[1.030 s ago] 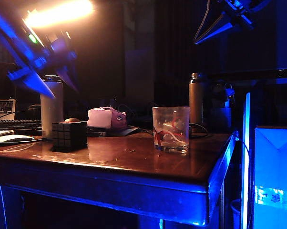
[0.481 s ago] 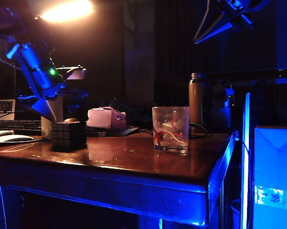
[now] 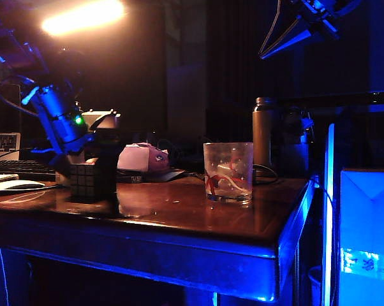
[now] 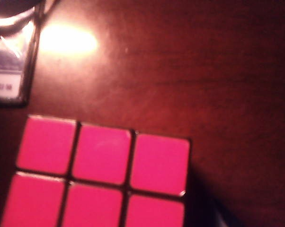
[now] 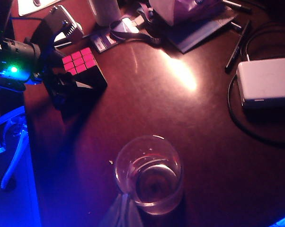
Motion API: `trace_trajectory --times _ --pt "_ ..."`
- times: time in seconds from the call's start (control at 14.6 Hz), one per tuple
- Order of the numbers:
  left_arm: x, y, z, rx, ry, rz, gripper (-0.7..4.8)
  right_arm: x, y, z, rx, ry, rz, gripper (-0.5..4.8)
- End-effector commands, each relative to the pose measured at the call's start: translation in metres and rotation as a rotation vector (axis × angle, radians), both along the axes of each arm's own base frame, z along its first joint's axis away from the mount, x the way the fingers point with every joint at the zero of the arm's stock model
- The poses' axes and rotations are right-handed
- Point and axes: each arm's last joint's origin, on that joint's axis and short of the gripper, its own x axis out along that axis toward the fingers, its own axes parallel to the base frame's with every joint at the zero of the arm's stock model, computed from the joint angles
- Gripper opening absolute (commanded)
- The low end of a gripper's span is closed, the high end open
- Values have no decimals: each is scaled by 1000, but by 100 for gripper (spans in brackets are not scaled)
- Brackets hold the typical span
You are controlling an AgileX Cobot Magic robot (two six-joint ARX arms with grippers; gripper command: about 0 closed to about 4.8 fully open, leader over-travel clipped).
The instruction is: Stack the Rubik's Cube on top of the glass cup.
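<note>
Partly cropped Rubik's Cube [image 4: 100, 175], fingers unseen.

Rubik's Cube [image 3: 92, 180]: small, dark-edged, pink tiles on top, flat on the table, directly under the left gripper [image 3: 90, 159], between its wide-open fingers. Glass cup [image 3: 229, 172]: short, clear, straight-sided tumbler with red and white swirls, upright, mouth up, well apart from the cube, far below the raised right gripper [image 3: 288, 35].
</note>
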Motion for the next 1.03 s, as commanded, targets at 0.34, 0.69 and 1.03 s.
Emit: trace_trajectory --times 0.34,0.69,1.03 --pt "0 -11 7 -125 -3 -124 57 0 0 4 7 -25 6 -1" --pt "-15 -11 54 -227 -97 -213 57 1 0 4 -11 -39 -25 -1" --pt "-53 -22 126 -551 -126 -428 57 4 0 0 -40 -38 -41 -1"
